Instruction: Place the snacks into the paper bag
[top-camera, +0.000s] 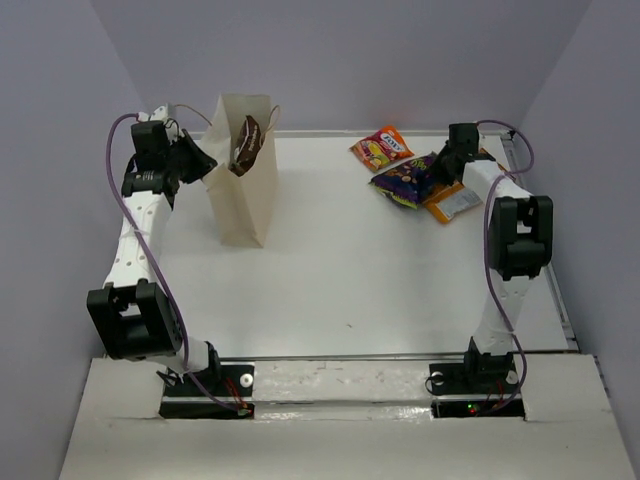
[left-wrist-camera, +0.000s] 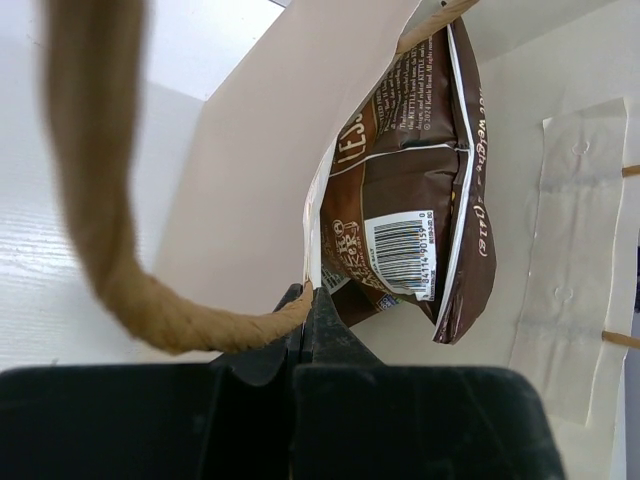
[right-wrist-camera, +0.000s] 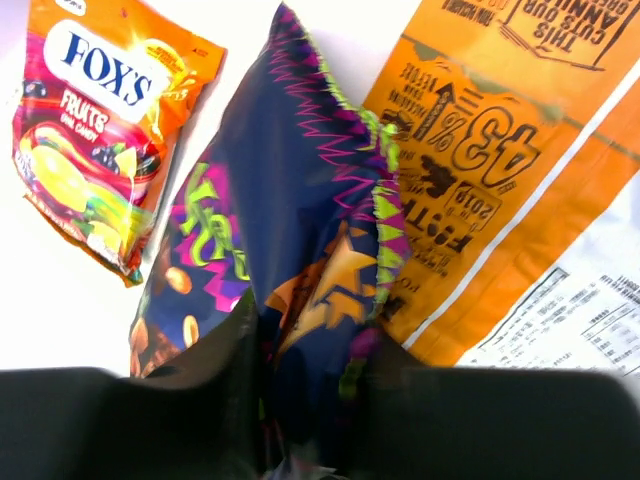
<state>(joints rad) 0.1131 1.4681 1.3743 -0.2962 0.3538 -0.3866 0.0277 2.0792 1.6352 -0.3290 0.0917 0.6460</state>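
The left gripper (left-wrist-camera: 305, 305) is clamped on the rim of the paper bag (top-camera: 240, 205), right where a cord handle (left-wrist-camera: 95, 210) meets the paper, and it holds the mouth open. A dark brown packet (left-wrist-camera: 410, 190) sits in the opening, its top poking above the rim in the overhead view. Across the table (top-camera: 340, 280), the right gripper (right-wrist-camera: 300, 345) pinches the purple packet (right-wrist-camera: 300, 200) by one crumpled end. That packet lies between the Fox's Fruits packet (right-wrist-camera: 100, 130) and the orange packet (right-wrist-camera: 500, 190), touching the orange one and perhaps overlapping it.

The main hazard is the lift. A careless rise could drag the orange packet toward the table's right edge (it already lies near that rim). A pinch on crinkly film may also slip mid-carry. At the bag, the brown packet fills much of the mouth, so the incoming packet could catch on it or on the rim and tip the bag, which is held at one side only.

The stretch of table between snacks and bag is bare in the overhead view, allowing a straight leftward carry. The bag stands near the back-left corner, close to the wall.
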